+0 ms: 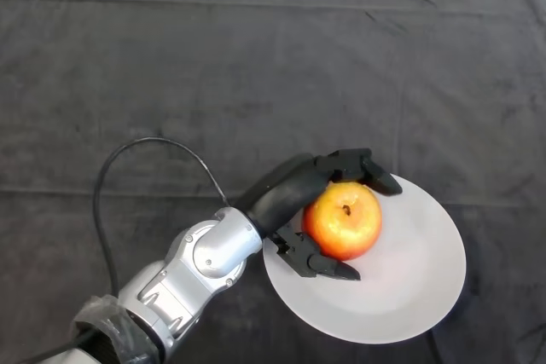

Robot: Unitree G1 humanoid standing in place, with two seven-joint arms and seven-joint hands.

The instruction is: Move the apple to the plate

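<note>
A red and yellow apple [343, 220] with its stem end up is over the left part of a white plate [409, 283]. My left hand [286, 196] reaches in from the lower left and is shut on the apple: the fingers [363, 168] curl over its far side and the thumb [320, 263] lies along its near side. Whether the apple rests on the plate or hangs just above it, I cannot tell.
The plate lies on the dark cloth [256, 66] that covers the table, near the front right. The cloth has a few folds at the far right corner.
</note>
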